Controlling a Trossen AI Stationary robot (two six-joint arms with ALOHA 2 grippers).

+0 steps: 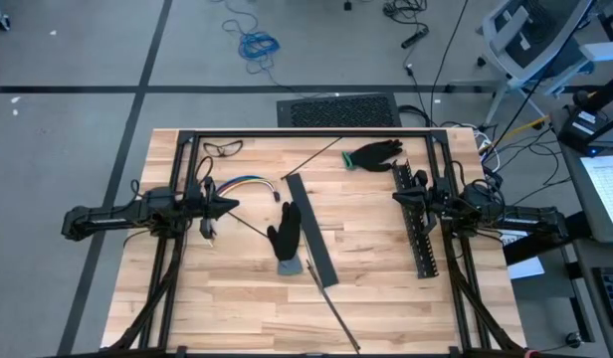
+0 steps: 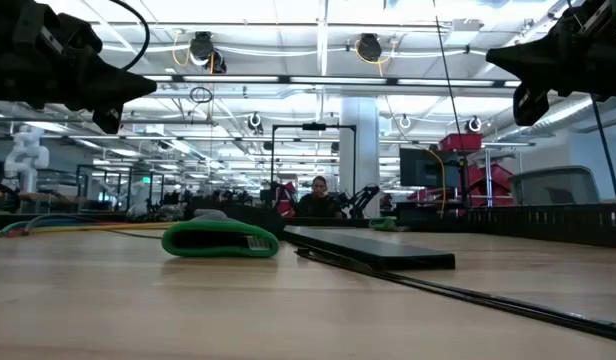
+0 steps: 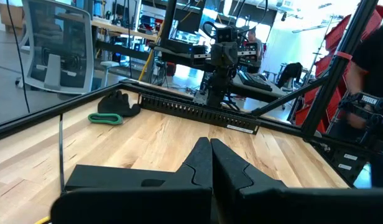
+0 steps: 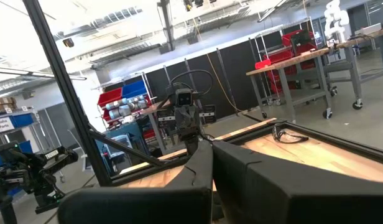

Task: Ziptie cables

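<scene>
The left claw [image 1: 230,206], pinched closed and empty, hovers just beside the cables [image 1: 245,184], whose long axis runs left to right across the wooden desk [image 1: 366,268], their right ends near the flat black strip [image 1: 310,229]. A black glove [image 1: 285,239] lies mid-desk. The right claw [image 1: 398,198], also closed, hangs over the slotted strip [image 1: 419,224]. Grey floor surrounds the desk.

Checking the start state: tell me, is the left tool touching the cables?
Cannot tell. In the high view the left tool sits right beside the cables, with no plain gap or contact.
</scene>
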